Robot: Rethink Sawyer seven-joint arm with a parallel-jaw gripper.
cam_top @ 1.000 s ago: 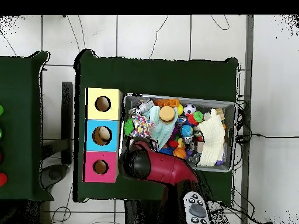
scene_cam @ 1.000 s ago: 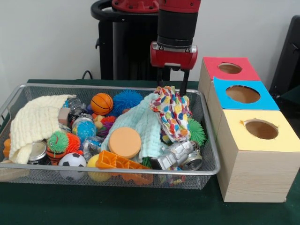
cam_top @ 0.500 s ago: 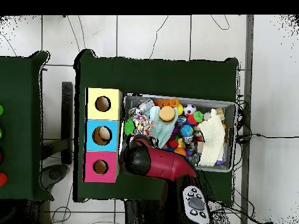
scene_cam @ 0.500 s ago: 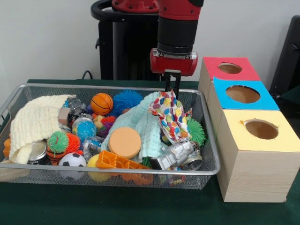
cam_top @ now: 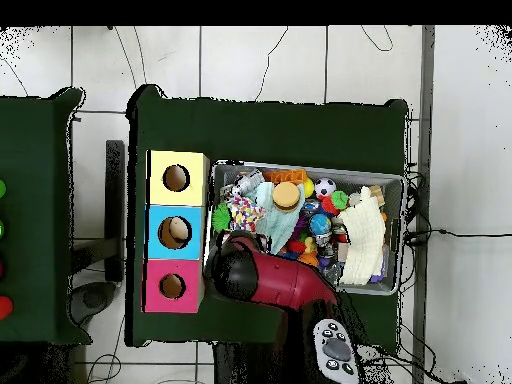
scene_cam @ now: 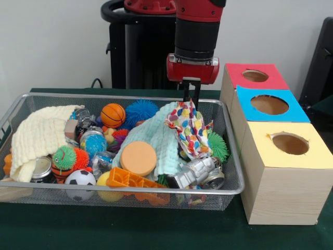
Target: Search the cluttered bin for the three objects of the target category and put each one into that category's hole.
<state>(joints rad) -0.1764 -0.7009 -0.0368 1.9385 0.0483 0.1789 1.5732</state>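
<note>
Pincer [scene_cam: 191,99]: fingers, spread a second ago, now drawn together on the peak of the multicoloured cloth [scene_cam: 191,127]. Cloth: pulled up taller and narrower, near the bin's [scene_cam: 31,99] far edge.

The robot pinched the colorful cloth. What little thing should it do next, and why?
Probably lift straight up a little. The gripper is shut on the top of the spotted cloth, but most of the cloth hangs down in the wire bin, draped on the toys beside the pale green cloth. Raising it should free it before moving toward the boxes.
</note>
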